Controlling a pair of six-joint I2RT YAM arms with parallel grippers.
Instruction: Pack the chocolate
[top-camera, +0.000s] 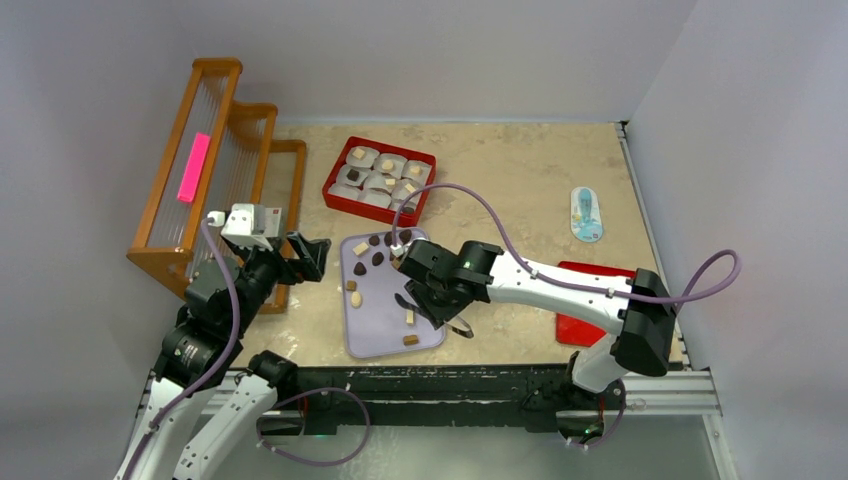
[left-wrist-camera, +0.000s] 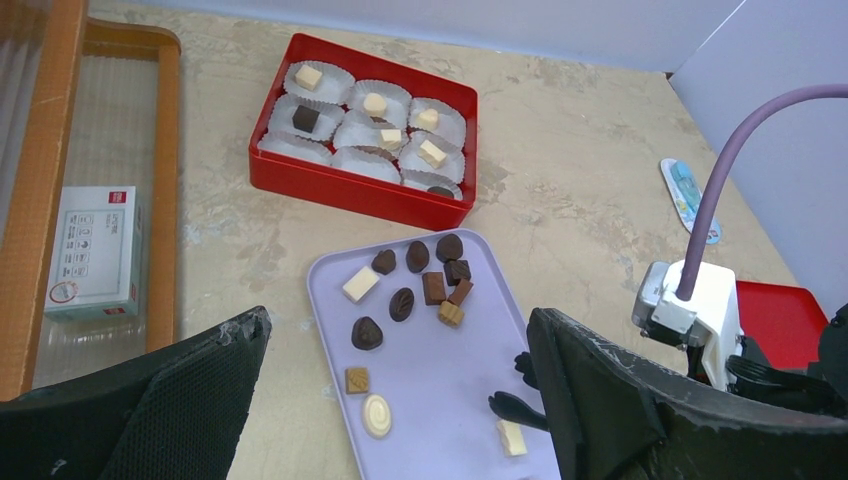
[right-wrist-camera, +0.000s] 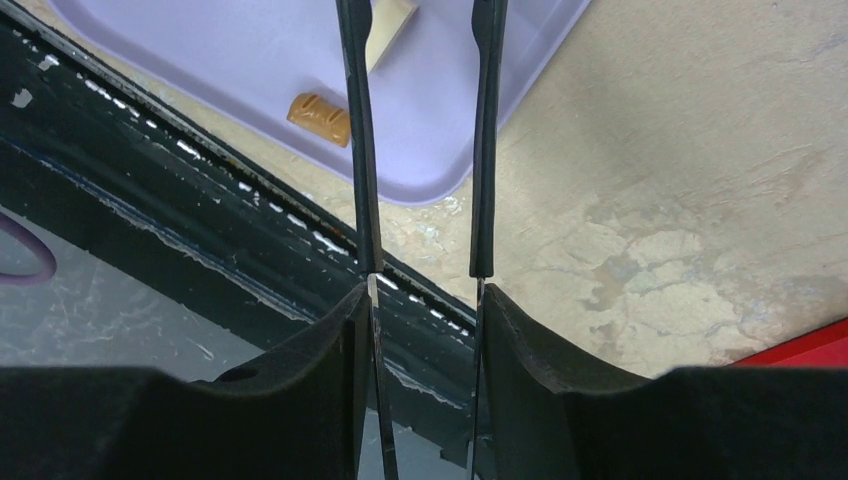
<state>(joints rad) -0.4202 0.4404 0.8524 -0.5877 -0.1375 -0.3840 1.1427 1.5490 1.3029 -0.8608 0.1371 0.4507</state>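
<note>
- Right gripper (right-wrist-camera: 425, 292) — jaws narrow, clamped on the black tongs (right-wrist-camera: 357, 150), whose arms reach ahead over the lilac tray (right-wrist-camera: 250, 50).
- Left gripper (left-wrist-camera: 400, 340) — jaws wide, holding nothing; chocolate (left-wrist-camera: 402, 303) lies on the tray just ahead between them, with more in the red box (left-wrist-camera: 360, 195) beyond.

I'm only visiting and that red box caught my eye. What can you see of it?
The red box is shallow, rectangular, smooth-walled and lidless, lying flat on the table just beyond the lavender tray, apart from it. Nine white fluted paper cups fill it in three rows; most hold one chocolate piece, cream or dark, and two look empty.
</note>
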